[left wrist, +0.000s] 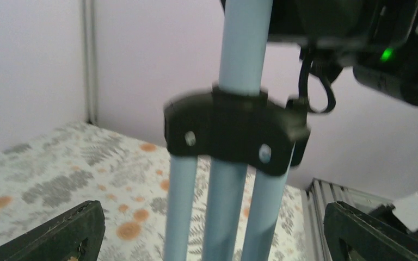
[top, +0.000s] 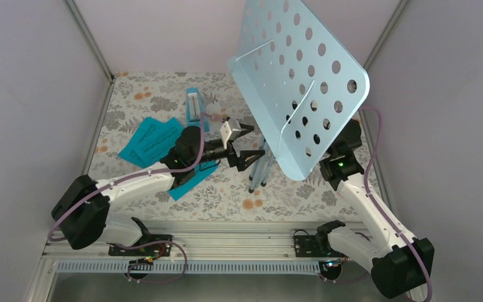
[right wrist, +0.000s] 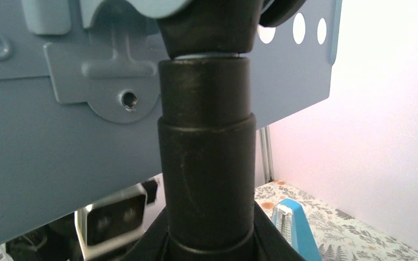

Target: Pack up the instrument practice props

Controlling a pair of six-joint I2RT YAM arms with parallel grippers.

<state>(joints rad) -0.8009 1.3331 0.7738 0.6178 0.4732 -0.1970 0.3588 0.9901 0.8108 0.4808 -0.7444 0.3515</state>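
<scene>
Pole collar (right wrist: pixel 207 163): black, filled the middle of the right wrist view, with the pale blue bracket of the desk directly above it.
Right gripper (right wrist: pixel 209 247): I had my jaws clamped on that collar, dark finger bases hugging it on both sides at the bottom edge. In the top view the gripper was hidden behind the desk.
Music stand (top: pixel 302 82): light blue perforated desk, tilted, upper right of centre in the top view. Its pole ran down and to the left beneath it.
Legs (left wrist: pixel 223 217): three pale blue tubes folded close together under a black hub (left wrist: pixel 234 136), centre of the left wrist view. I could not tell whether the feet touched the cloth.
Left gripper (top: pixel 253 143): wide open. The fingers (left wrist: pixel 60 231) sat at the two lower corners of the left wrist view, with the legs between them and untouched.
Sheet-music pages (top: pixel 151 141): teal, flat on the cloth, left of centre. One more teal corner showed under my left arm (top: pixel 138 182).
Metronome (top: pixel 195 104): light blue wedge, upright, just above the pages in the top view and apart from both grippers.
Floral cloth (top: pixel 226 201): covered the table under everything.
</scene>
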